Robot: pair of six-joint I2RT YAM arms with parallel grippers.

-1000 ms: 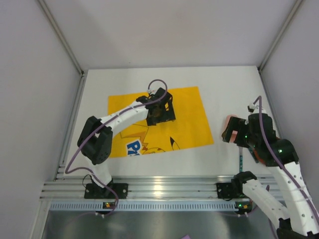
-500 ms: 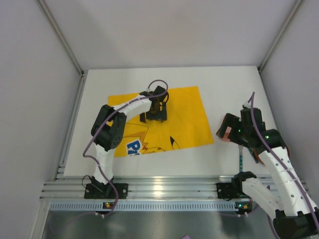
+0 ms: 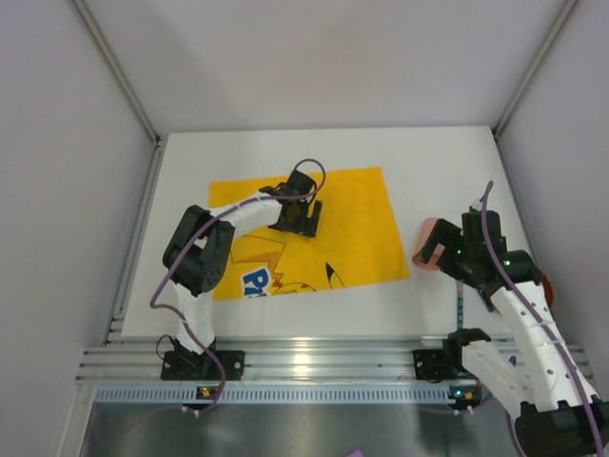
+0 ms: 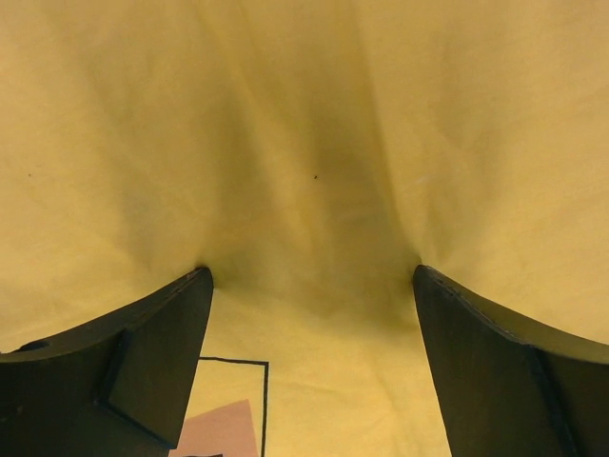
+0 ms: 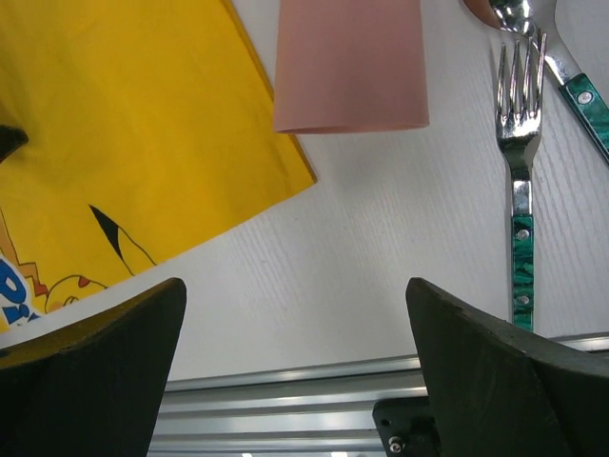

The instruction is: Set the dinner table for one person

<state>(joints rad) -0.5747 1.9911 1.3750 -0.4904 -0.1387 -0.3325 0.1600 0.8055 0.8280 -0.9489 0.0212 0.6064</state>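
Long axis of dinner table [image 3: 438, 162] left to right, along near rail [image 3: 304, 360]

Yellow cloth mat [image 3: 366, 214] lies flat, cartoon print with black outlines and blue letters at its near-left part; faint creases in the weave in the left wrist view; pink cup [image 5: 350, 62] just beside the mat's right edge, standing or lying not clear; fork [image 5: 519, 190], silver tines and green riveted handle, right of the cup, pointing away; spoon [image 5: 571, 81] with matching green handle angled beside the fork's tines; red-orange round thing [image 3: 543, 286] further right, mostly hidden.
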